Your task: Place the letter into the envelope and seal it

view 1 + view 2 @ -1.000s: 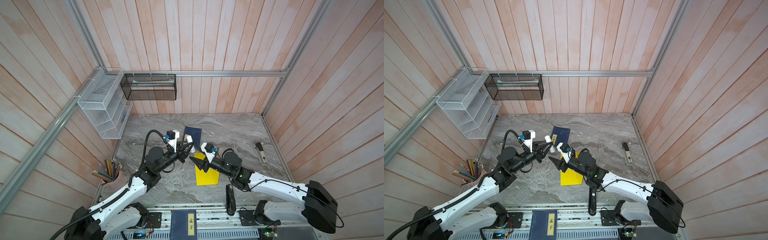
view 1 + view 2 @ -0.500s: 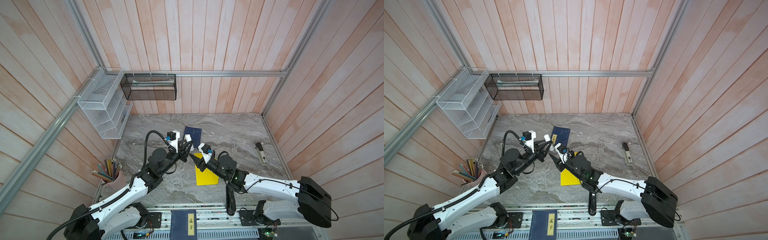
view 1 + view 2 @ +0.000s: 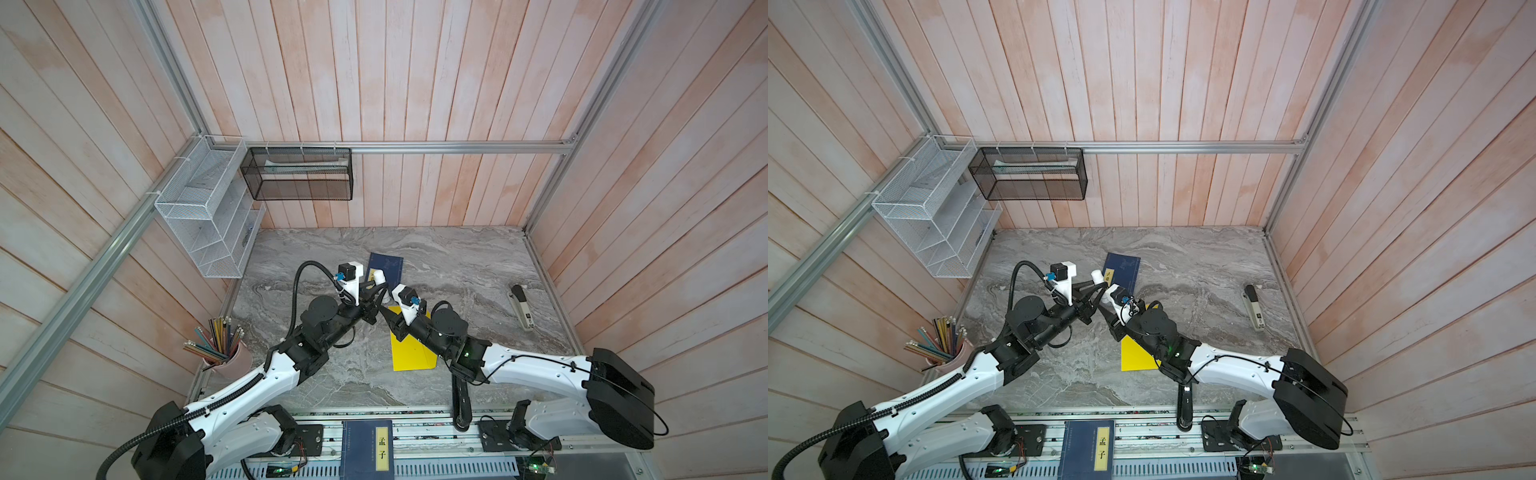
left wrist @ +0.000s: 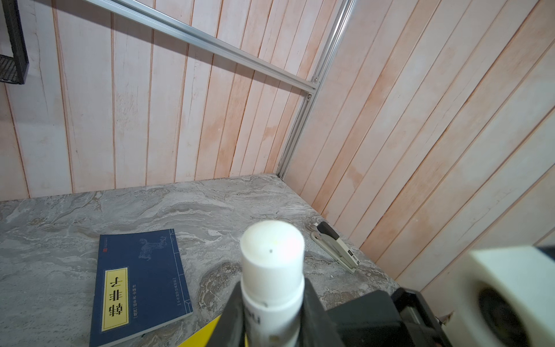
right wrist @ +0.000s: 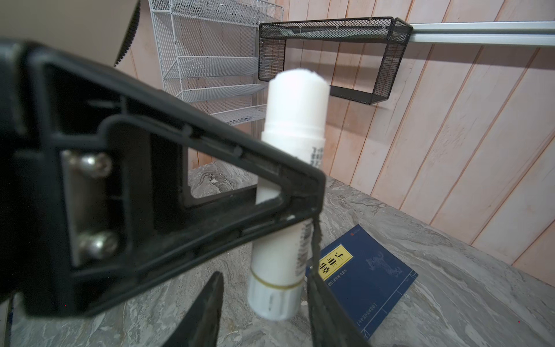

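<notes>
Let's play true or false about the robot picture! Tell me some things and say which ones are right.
1. The left claw grips a white glue stick. True.
2. The blue book lies on top of the yellow envelope. False: it lies on the marble table.
3. The stapler lies alone near the table's edge. True.
4. The pencil cup has tipped over. False: it stands upright.

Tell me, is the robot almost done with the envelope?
No letter is in sight, so it may already be inside the yellow envelope. The left tool grips a white glue stick; the right tool is open around its base. Gluing and sealing remain.
</notes>
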Controlling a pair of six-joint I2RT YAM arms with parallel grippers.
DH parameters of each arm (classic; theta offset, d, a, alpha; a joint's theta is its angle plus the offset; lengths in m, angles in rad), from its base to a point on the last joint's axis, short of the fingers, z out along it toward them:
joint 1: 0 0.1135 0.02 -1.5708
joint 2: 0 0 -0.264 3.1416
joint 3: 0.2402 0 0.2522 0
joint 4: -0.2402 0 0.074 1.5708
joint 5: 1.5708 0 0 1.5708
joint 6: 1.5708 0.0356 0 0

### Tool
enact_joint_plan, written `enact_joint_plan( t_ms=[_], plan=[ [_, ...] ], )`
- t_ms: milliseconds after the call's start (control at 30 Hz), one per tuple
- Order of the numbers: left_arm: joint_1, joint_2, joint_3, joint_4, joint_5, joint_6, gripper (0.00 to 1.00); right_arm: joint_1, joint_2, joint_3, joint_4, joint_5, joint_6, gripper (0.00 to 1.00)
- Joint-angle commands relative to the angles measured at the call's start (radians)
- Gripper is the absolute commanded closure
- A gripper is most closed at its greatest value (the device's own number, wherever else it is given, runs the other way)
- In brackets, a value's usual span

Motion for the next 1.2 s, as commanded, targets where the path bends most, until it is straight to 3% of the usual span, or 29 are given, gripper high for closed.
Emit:
enact_joint_plan(
  t_ms=[0, 967, 1167],
  plan=[
    [-0.003, 0.005, 0.028, 0.040, 0.007, 0.009, 1.00, 0.005, 0.017, 0.031, 0.021, 0.023, -0.005, 0.56],
    [-0.004, 0.001, 0.027, 0.049, 0.043, -0.004, 1.00, -0.015, 0.025, 0.035, 0.051, 0.002, 0.041, 0.78],
    [0.010, 0.014, 0.032, 0.046, 0.114, -0.003, 1.00, -0.029, 0.000, 0.024, 0.050, -0.077, 0.055, 0.84]
  ],
)
